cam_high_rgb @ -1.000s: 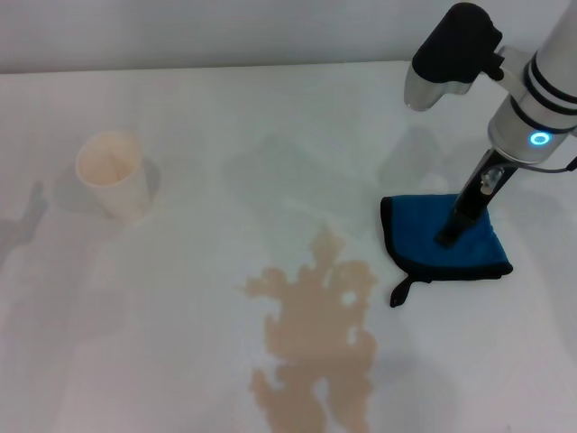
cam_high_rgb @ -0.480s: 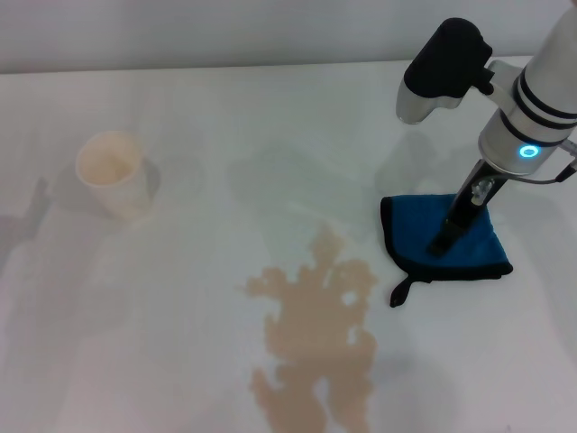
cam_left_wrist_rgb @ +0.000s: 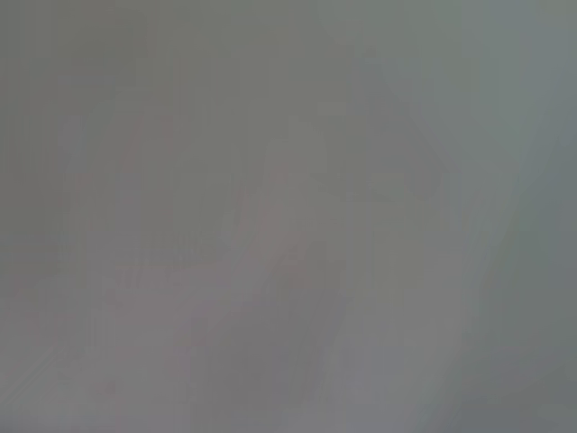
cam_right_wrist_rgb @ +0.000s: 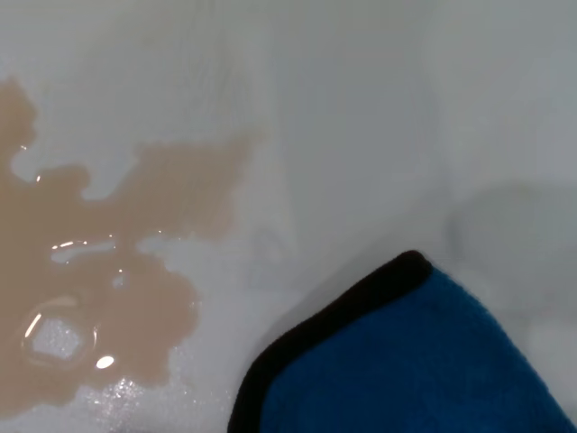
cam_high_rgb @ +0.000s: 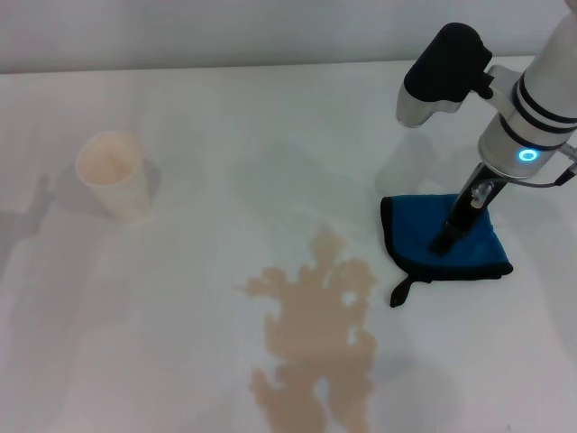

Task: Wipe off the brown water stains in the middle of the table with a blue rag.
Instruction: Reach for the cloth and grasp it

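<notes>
One arm is at work: the right gripper (cam_high_rgb: pixel 447 238) is down on the rag (cam_high_rgb: pixel 424 236), its dark fingers planted near the middle of the blue cloth. From the head view, how far apart they are and whether they pinch any fabric I cannot tell. The right wrist view shows no fingers, only a black-trimmed corner of the rag (cam_right_wrist_rgb: pixel 406 361) on the white surface.

The rag lies flat on the table (cam_high_rgb: pixel 180 108), on the robot's right side, its short black loop tag (cam_high_rgb: pixel 401 290) trailing off the near corner toward the spill. The stains (cam_high_rgb: pixel 317 334) spread just beside it, toward the centre and nearer the robot: a pale tan blotch with ragged edges and small bare gaps, larger than the cloth. Rag and stains lie close but apart, a strip of clean white between them. In the right wrist view the stains (cam_right_wrist_rgb: pixel 99 289) glisten wet, with small bubbles near one edge.

Far over on the left stands a cream cup (cam_high_rgb: pixel 114 175), upright, well apart from the spill.

The left gripper is out of sight; its wrist view is a grey blur.
</notes>
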You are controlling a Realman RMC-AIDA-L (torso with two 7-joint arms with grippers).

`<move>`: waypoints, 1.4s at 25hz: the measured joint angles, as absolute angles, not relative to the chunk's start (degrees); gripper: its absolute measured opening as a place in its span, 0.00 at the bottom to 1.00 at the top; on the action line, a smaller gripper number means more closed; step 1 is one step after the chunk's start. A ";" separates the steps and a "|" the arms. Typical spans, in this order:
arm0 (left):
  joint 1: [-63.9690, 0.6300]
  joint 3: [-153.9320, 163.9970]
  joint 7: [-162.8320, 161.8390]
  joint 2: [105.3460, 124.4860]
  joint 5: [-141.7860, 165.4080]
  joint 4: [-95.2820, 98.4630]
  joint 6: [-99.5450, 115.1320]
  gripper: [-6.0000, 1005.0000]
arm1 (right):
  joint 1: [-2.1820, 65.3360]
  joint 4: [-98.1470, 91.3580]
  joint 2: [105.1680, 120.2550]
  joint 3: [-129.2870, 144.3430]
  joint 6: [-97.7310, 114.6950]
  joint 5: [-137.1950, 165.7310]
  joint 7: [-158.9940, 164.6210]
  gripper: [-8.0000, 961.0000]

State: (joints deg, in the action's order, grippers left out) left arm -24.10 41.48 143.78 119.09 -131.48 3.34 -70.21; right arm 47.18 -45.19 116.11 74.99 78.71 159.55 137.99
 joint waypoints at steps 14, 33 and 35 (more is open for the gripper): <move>-24.70 41.48 143.79 119.00 -131.48 3.34 -69.15 0.86 | 47.96 -43.04 116.08 74.95 77.80 159.61 138.00 0.57; -24.79 41.49 143.79 119.00 -131.48 3.43 -69.17 0.86 | 47.54 -42.97 116.10 74.97 77.21 159.55 138.08 0.51; -24.79 41.49 143.79 119.00 -131.48 3.43 -69.17 0.86 | 47.55 -42.96 116.10 75.04 77.24 159.60 138.08 0.50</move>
